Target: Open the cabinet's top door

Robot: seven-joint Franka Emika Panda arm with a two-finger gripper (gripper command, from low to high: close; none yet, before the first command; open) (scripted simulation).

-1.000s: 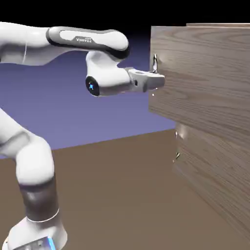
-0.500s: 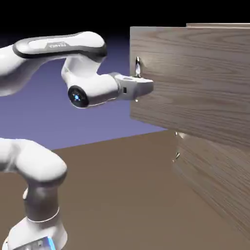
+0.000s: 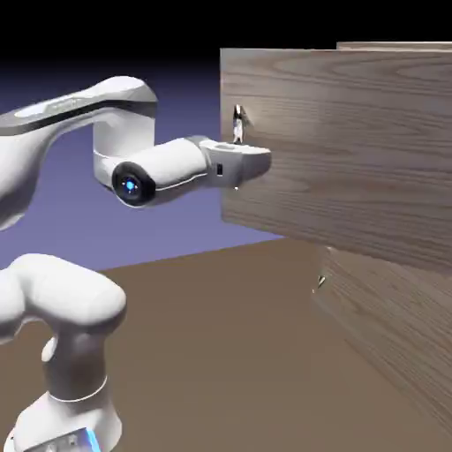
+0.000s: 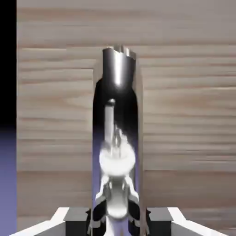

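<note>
Clenched around the metal handle [image 4: 118,69], the gripper [image 4: 118,222] is seen near the top door's left edge. On the arm [image 3: 55,109], faint lettering cannot be read. Further right, the handle is held upright lengthwise; the top door [image 3: 340,141] is swung out from the cabinet [image 3: 397,327], its free edge pointed toward the exterior view's left.

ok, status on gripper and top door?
Gripper shut on top door's handle. Top door standing open, swung out past the lower door. Nothing visible blocking it.
</note>
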